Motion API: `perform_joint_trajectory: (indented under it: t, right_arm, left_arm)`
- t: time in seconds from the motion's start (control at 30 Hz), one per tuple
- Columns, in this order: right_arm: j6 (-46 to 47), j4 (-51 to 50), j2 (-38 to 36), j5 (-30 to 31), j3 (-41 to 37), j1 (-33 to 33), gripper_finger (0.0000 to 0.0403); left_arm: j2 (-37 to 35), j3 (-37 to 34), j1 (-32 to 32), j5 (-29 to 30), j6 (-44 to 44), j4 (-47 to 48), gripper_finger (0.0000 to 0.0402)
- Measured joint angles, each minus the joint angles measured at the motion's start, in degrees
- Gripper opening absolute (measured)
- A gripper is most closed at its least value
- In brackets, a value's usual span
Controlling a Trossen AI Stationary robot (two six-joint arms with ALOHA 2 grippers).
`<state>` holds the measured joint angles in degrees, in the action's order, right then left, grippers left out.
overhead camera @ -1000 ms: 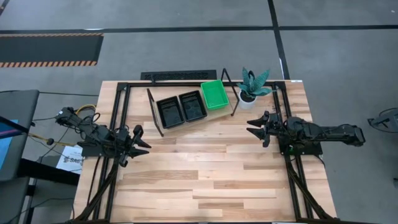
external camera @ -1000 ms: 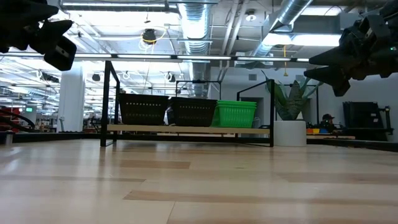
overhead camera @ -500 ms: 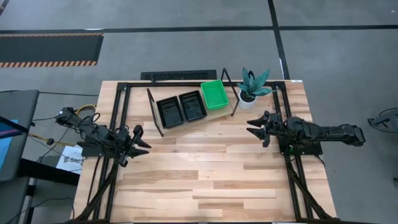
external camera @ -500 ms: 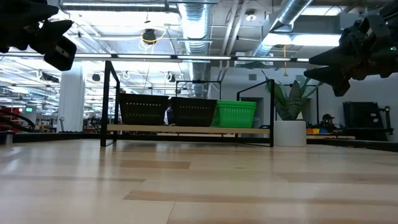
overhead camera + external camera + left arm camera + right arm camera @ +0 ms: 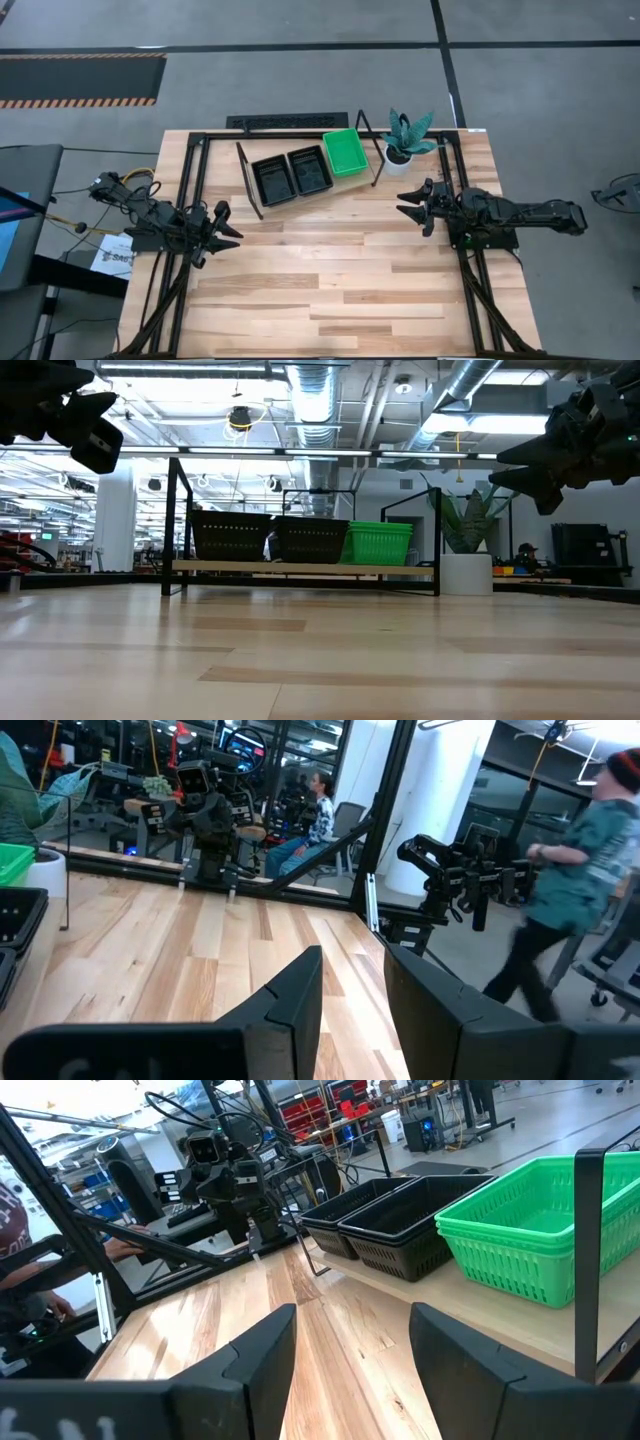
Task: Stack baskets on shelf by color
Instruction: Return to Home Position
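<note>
From above, the shelf (image 5: 262, 207) sits toward 12 o'clock on the plank table (image 5: 330, 270), turned slightly askew. It carries two stacks of black baskets (image 5: 291, 175) side by side, with the green baskets (image 5: 346, 152) stacked at its 1 o'clock end. A potted plant (image 5: 405, 142) stands just beside that end. The left gripper (image 5: 229, 226) hangs at the table's 9 o'clock edge and the right gripper (image 5: 404, 201) at 3 o'clock. Both are well apart from the shelf, with fingers spread and nothing between them. At table height, the shelf (image 5: 300, 568) runs across the far side, with the black baskets (image 5: 268, 536) toward 9 o'clock and the green baskets (image 5: 378, 543) touching them toward 3 o'clock. The plant (image 5: 467, 560) is next along. The left gripper (image 5: 88, 432) is high at 10 o'clock and the right gripper (image 5: 512, 465) high at 2 o'clock, with its jaws parted. In the left wrist view, that arm's own left gripper (image 5: 355, 990) is open over bare wood, a corner of the green baskets (image 5: 14, 860) shows at the edge, and a blurred person (image 5: 565, 890) walks beyond the table. In the right wrist view, the right gripper (image 5: 352, 1342) is open and empty, facing the green baskets (image 5: 520, 1230) and the black baskets (image 5: 395, 1230) on the shelf (image 5: 480, 1325).
</note>
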<state>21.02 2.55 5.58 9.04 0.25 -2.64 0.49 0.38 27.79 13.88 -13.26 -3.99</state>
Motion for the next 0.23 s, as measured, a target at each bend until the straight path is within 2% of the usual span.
perform_joint_trajectory:
  t: [0.23]
  right_arm:
    - [0.0, 0.0, 0.0, 0.0, 0.0, 0.0, 0.0218]
  left_arm:
    - [0.0, 0.0, 0.0, 0.0, 0.0, 0.0, 0.0099]
